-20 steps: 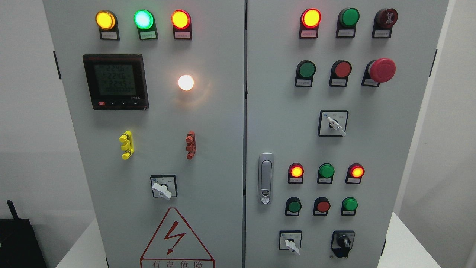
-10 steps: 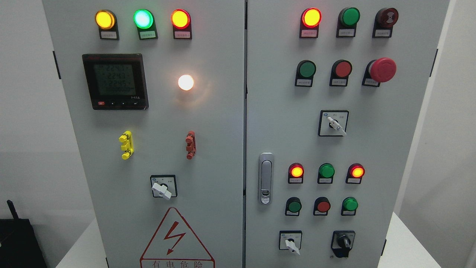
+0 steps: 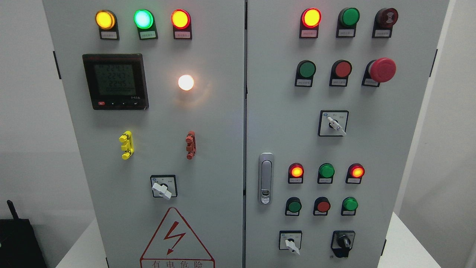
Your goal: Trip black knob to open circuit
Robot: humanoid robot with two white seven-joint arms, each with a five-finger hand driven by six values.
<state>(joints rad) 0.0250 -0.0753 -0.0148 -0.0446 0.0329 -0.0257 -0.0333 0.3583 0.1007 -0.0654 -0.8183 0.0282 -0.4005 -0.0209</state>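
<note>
The black knob sits at the lower right of the grey cabinet's right door, with its handle standing about upright. Above it a row of lamps shows a lit red lamp, an unlit green lamp and a lit red lamp. Neither of my hands shows in the head view.
White selector switches sit on the right door and on the left door. A red mushroom button sticks out at the upper right. A door latch is near the middle seam. A black device stands at the lower left.
Only the digits on the meter display have flickered. The knob, lamps and switches look the same.
</note>
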